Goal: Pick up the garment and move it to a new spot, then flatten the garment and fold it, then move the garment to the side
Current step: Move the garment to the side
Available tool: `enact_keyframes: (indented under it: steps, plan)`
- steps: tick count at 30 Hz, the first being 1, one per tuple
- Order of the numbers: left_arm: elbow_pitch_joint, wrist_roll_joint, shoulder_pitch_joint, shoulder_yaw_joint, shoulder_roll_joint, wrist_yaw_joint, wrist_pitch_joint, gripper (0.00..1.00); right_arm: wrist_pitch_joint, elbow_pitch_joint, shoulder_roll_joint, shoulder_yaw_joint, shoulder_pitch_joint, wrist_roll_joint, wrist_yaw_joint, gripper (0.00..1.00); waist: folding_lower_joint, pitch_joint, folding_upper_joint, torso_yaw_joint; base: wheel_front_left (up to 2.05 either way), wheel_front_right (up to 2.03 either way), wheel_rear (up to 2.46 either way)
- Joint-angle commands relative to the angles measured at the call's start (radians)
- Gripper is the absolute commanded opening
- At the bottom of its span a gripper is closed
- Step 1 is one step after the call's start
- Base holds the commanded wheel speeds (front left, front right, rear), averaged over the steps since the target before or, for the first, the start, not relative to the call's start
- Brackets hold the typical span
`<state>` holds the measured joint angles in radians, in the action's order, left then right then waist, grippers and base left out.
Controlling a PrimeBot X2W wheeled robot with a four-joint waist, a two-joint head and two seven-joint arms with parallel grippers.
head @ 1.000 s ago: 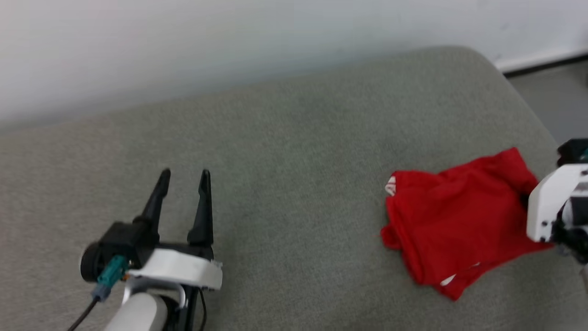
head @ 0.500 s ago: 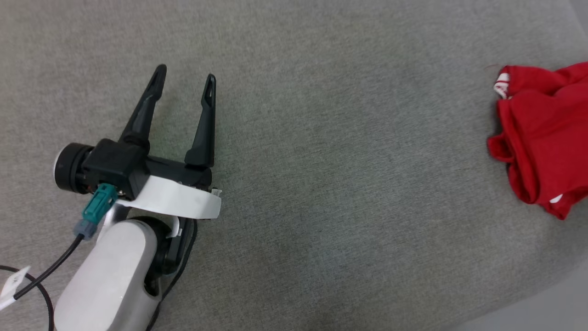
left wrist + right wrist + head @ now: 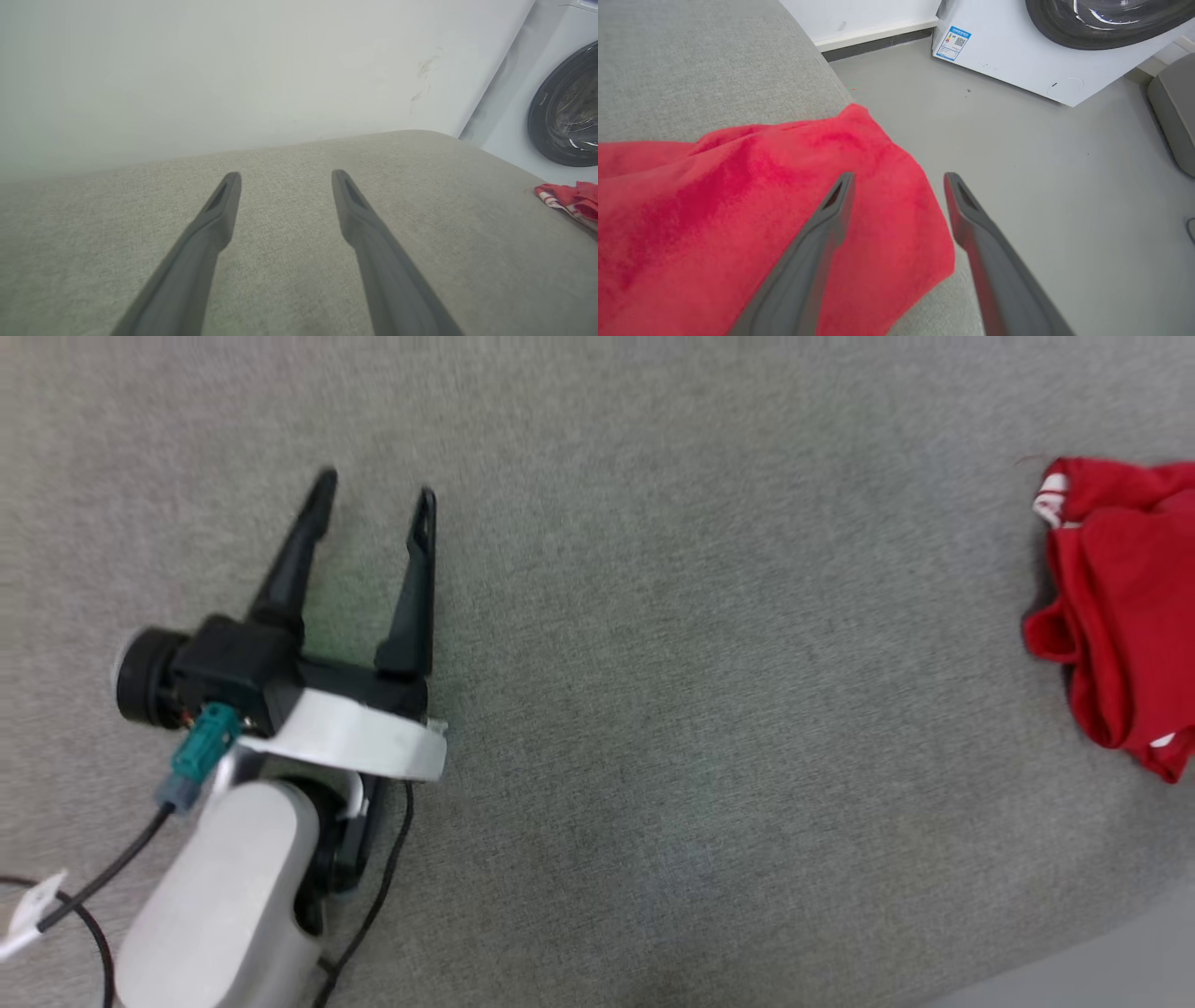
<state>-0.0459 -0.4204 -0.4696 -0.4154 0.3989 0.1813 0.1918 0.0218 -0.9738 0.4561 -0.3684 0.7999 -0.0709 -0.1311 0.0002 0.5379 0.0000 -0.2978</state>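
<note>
The garment (image 3: 1125, 616) is a folded red bundle with a bit of white trim, lying at the right edge of the grey cushion (image 3: 672, 644) in the head view. It reaches the cushion's rounded corner as a red sheet (image 3: 738, 210) in the right wrist view. My right gripper (image 3: 899, 179) hovers open just above that corner, one finger over the cloth and one past its edge, holding nothing. Far to the left my left gripper (image 3: 373, 490) is open and empty over bare cushion. From the left wrist, the left gripper (image 3: 286, 176) points at the wall, and the garment's striped hem (image 3: 567, 199) shows at far right.
A white washing machine (image 3: 1017, 51) with a dark round door (image 3: 567, 116) stands on the grey floor (image 3: 1041, 177) beyond the cushion's right corner. A white wall (image 3: 233, 70) backs the cushion. Another grey cushioned piece (image 3: 1176, 107) sits at the far right.
The head camera has tilted down and swung left, so the wall and the right wrist have left its picture and the garment sits at its right edge. The left gripper stays open.
</note>
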Motion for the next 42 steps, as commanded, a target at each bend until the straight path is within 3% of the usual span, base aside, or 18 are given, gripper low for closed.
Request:
enact_keyframes:
  steps: [1,9,18,29,42]
  plan:
    - [0.011,-0.007,0.025,0.000,-0.005,0.000,0.010,1.00,-0.009,-0.009,0.005,0.004,-0.010,-0.003,0.001,1.00,-0.0002,-0.062,0.0000,0.004,0.00,0.00,0.00]
    - [0.111,-0.071,0.197,0.010,-0.060,0.012,0.058,1.00,-0.073,0.008,0.027,0.143,-0.142,-0.015,0.001,1.00,-0.0002,-0.330,0.0000,0.034,0.00,0.00,0.00]
    - [0.144,-0.110,0.383,0.024,-0.095,0.033,0.069,1.00,-0.091,0.165,-0.058,0.326,-0.368,-0.115,0.001,1.00,-0.0002,-0.525,0.0000,0.110,0.00,0.00,0.00]
    - [0.154,-0.118,0.435,0.037,-0.097,0.034,0.072,1.00,-0.075,0.429,-0.167,0.450,-0.555,-0.180,0.001,1.00,-0.0002,-0.587,0.0000,0.230,0.00,0.00,0.00]
    - [0.163,-0.100,0.484,0.068,-0.078,0.046,0.074,1.00,-0.133,0.748,-0.303,0.402,-0.731,-0.113,0.001,1.00,-0.0002,-0.612,0.0000,0.270,0.00,0.00,0.00]
